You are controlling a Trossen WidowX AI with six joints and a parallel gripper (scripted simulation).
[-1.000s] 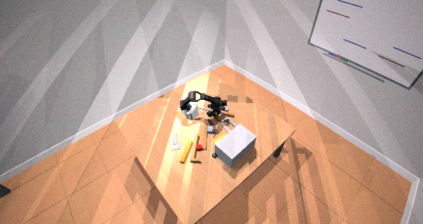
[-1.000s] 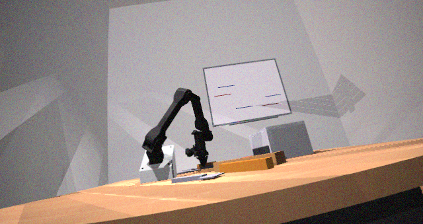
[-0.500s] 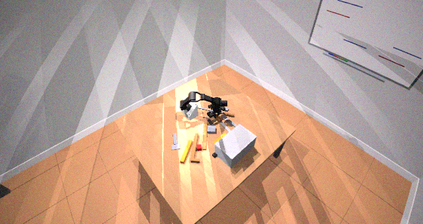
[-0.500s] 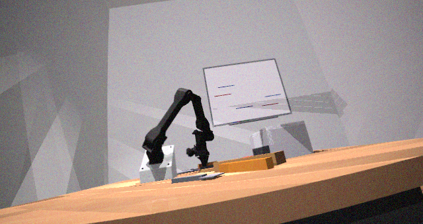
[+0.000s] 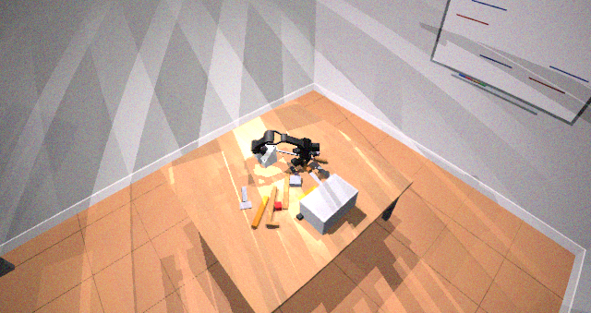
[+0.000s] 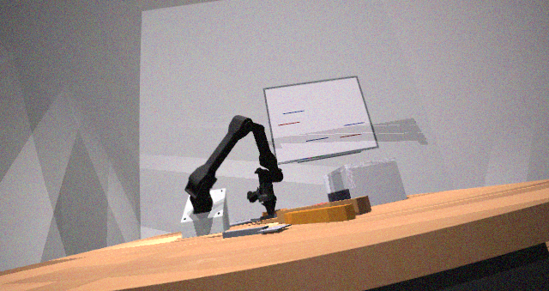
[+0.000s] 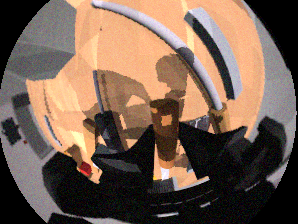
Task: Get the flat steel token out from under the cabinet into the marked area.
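A black robot arm's gripper (image 6: 269, 211), low at the wooden table (image 6: 386, 239), is clamped on a brown wooden stick (image 7: 164, 129), so only tool pickup looks done. The flat steel token is unseen, presumably under the grey box-shaped cabinet (image 5: 329, 202); raking it out, setting down the tool and retreating remain

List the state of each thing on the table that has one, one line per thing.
End effector: shut on a brown stick, down at the table.
Brown stick: held between the fingers.
Cabinet: standing upright on the table.
Orange bar: lying flat, untouched.
Grey L-shaped piece: lying flat, apart from the others.
Token: not visible.
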